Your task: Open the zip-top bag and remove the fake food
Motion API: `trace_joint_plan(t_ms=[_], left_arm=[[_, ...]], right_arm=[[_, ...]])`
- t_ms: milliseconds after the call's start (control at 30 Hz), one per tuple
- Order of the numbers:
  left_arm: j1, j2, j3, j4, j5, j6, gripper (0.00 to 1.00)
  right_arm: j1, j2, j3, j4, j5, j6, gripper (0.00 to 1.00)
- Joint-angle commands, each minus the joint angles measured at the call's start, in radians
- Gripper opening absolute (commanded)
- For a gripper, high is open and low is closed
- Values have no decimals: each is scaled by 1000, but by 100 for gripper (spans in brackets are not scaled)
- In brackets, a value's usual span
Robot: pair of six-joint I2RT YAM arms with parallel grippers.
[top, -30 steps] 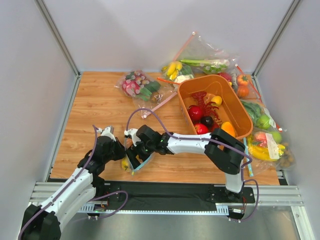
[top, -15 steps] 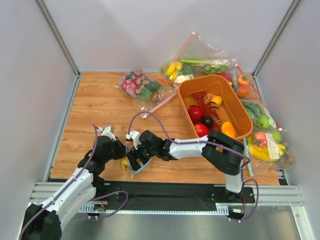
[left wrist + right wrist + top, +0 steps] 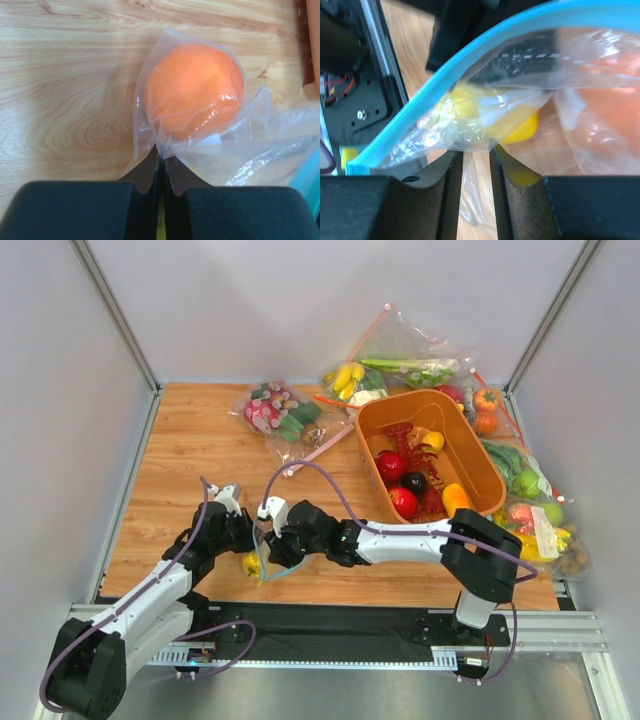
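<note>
Left gripper [image 3: 161,161] jaws pressed together, pinching clear film of the zip-top bag [image 3: 245,147] near the table [image 3: 190,460] front edge, orange fruit [image 3: 192,92] inside, small white label [image 3: 214,141] unreadable, blue zip strip [image 3: 470,60], yellow fruit [image 3: 517,127], right gripper [image 3: 476,165] jaws narrowly apart astride bag film, grip unclear.

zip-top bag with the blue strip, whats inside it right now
Inside the zip-top bag, an orange toy fruit and a yellow one show through the plastic. Crumpled folds hide whether anything else is in there.
</note>
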Motion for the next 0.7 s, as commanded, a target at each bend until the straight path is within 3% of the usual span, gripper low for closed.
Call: trace_joint_plan(t_ms=[0, 233, 467, 667], left_arm=[[-19, -8, 45, -84, 48, 37, 11], [-19, -109, 49, -153, 28, 25, 43], [-19, -319, 42, -329, -76, -17, 57], [-19, -378, 5, -366, -29, -67, 59]], right_arm=[[-8, -86, 5, 47, 169, -59, 28], [-8, -73, -15, 13, 195, -18, 28], [-8, -57, 0, 7, 194, 8, 28], [-8, -53, -1, -7, 189, 13, 28]])
